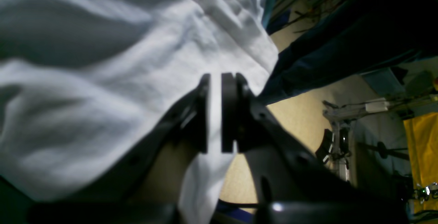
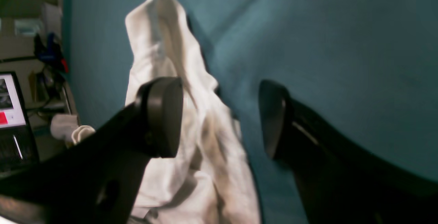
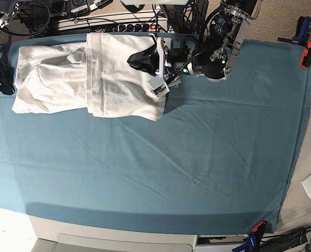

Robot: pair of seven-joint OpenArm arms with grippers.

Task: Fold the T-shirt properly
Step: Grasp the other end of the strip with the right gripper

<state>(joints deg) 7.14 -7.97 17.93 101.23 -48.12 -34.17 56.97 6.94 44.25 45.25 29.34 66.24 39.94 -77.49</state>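
While the T-shirt [image 3: 87, 73] lies bunched along the far edge of the teal table cloth [image 3: 197, 157], long axis running left to right, the left gripper [image 1: 215, 112] pinches its right-hand edge — the nearer arm by far. The right wrist view shows the right gripper [image 2: 220, 117], jaws spread wide and empty, cloth just beyond them.

The base view is evenly and brightly lit from above, with sharp detail and slight bending at the edges. Both wrist views are dimmer and soft. In the left wrist view the T-shirt [image 1: 137, 80] is blurred, with deep grey folds. In the right wrist view the dark fingers [image 2: 164, 114] are out of focus.
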